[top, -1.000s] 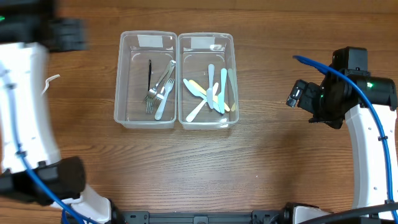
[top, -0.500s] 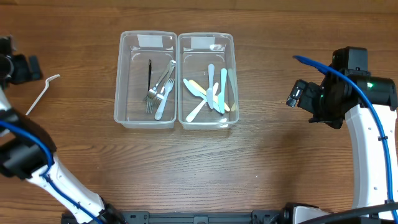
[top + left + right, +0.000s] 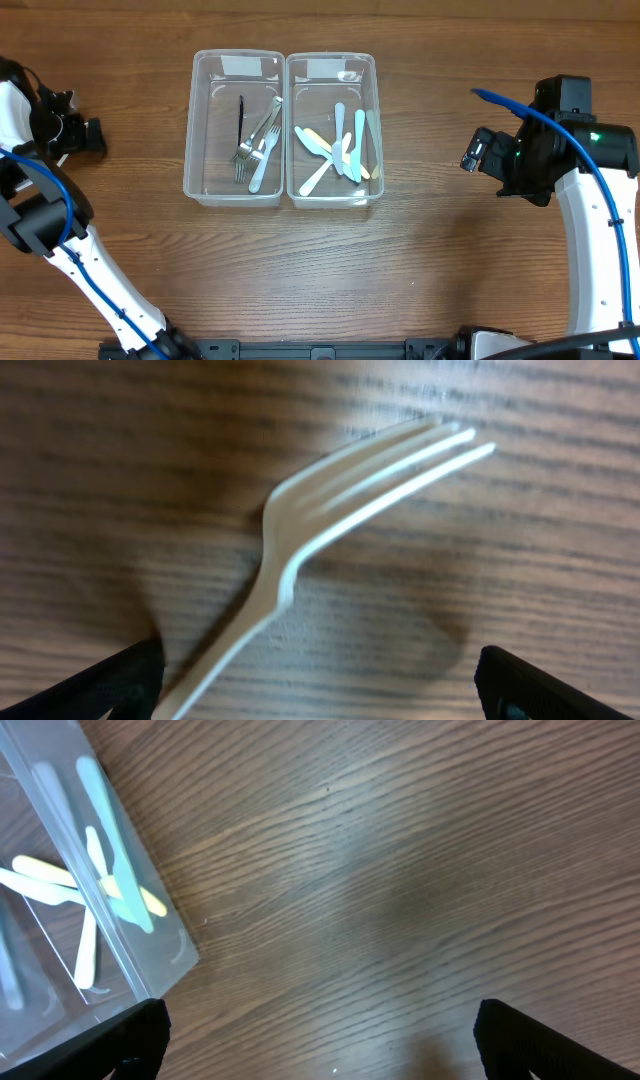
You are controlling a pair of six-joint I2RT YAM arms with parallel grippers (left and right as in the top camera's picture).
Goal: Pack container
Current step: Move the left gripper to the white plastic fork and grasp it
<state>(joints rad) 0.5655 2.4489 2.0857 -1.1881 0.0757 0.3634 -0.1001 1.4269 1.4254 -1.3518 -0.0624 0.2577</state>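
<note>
A white plastic fork (image 3: 300, 550) lies on the wooden table, filling the left wrist view. My left gripper (image 3: 78, 135) is low over it at the far left, jaws (image 3: 320, 685) open on either side of the handle. The gripper hides the fork in the overhead view. Two clear containers stand side by side. The left one (image 3: 190, 130) holds several forks (image 3: 255, 145). The right one (image 3: 378, 130) holds several pastel knives (image 3: 340, 150), and its corner shows in the right wrist view (image 3: 150, 950). My right gripper (image 3: 475, 150) is open and empty right of the containers (image 3: 325, 1040).
Blue cables run along both arms. The right arm's body (image 3: 580, 150) stands at the right edge. Bare wood lies between the containers and each gripper.
The left arm has swung in from the left edge and come down over the white fork, which now is covered in the overhead view. The right arm has not moved.
</note>
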